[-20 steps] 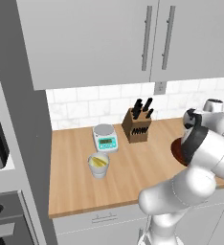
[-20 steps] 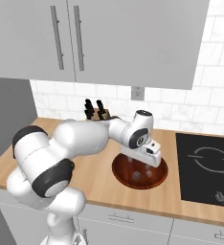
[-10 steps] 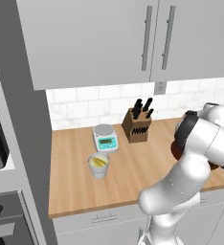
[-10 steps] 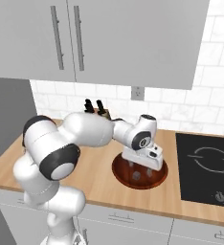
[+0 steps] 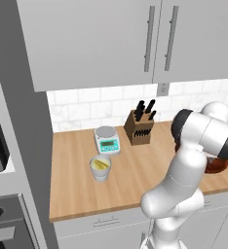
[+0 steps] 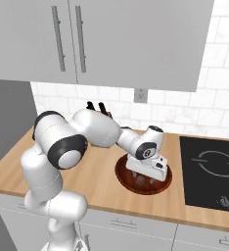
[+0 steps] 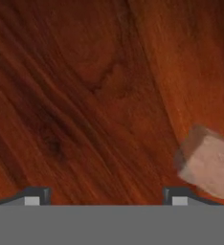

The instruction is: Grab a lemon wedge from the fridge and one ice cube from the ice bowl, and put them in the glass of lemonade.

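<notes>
My gripper (image 6: 145, 178) reaches down into the ice bowl (image 6: 122, 172), a dark reddish-brown round bowl on the counter. In the hand view the gripper (image 7: 106, 197) is open just above the bowl's wooden floor (image 7: 85, 95), with nothing between the fingertips (image 7: 33, 196). One pale ice cube (image 7: 208, 162) lies to the right, outside the right fingertip. The glass of lemonade (image 5: 101, 168) stands far left on the counter, with a yellow piece that looks like the lemon wedge (image 5: 101, 164) in it. The arm hides most of the ice bowl (image 5: 217, 166) in the left base view. The fridge is out of view.
A white kitchen scale (image 5: 107, 140) and a knife block (image 5: 141, 128) stand by the tiled back wall. A black cooktop (image 6: 210, 171) lies right of the bowl. Upper cabinets (image 6: 67, 39) hang above the counter. A tall grey unit (image 5: 23, 146) bounds the counter's left end.
The hand has come down lower into the ice bowl, and the arm's elbow has swung round. The glass, scale and knife block have not moved.
</notes>
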Controlling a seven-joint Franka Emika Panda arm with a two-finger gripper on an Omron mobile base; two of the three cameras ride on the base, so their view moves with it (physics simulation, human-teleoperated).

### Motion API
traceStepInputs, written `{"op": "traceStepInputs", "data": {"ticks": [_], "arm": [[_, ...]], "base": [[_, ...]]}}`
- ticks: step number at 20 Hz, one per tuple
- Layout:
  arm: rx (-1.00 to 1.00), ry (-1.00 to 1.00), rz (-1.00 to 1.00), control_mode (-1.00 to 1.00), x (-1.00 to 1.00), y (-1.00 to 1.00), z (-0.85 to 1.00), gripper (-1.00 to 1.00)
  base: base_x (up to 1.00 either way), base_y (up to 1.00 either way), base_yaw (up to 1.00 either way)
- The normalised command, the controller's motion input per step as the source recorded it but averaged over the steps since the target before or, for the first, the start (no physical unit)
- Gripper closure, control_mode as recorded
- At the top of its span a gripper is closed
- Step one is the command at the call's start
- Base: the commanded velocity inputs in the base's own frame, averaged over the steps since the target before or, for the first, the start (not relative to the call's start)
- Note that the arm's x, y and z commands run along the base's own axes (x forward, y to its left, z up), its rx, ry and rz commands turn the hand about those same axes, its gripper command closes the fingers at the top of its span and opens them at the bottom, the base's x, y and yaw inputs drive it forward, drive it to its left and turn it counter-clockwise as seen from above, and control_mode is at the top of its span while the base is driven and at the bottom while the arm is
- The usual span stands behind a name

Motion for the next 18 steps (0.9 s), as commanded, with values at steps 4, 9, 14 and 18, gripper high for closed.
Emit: {"op": "traceStepInputs", "data": {"ticks": [4, 9, 14, 18], "arm": [[0.00, 0.00, 0.00, -1.00, 0.00, 0.00, 0.00, -1.00], [0.00, 0.00, 0.00, -1.00, -0.06, -0.04, 0.00, -1.00], [0.00, 0.00, 0.00, -1.00, -0.04, 0.00, 0.00, -1.00], [0.00, 0.00, 0.00, -1.00, 0.00, 0.00, 0.00, -1.00]], "base": [[0.00, 0.00, 0.00], [0.00, 0.00, 0.00], [0.00, 0.00, 0.00], [0.00, 0.00, 0.00]]}}
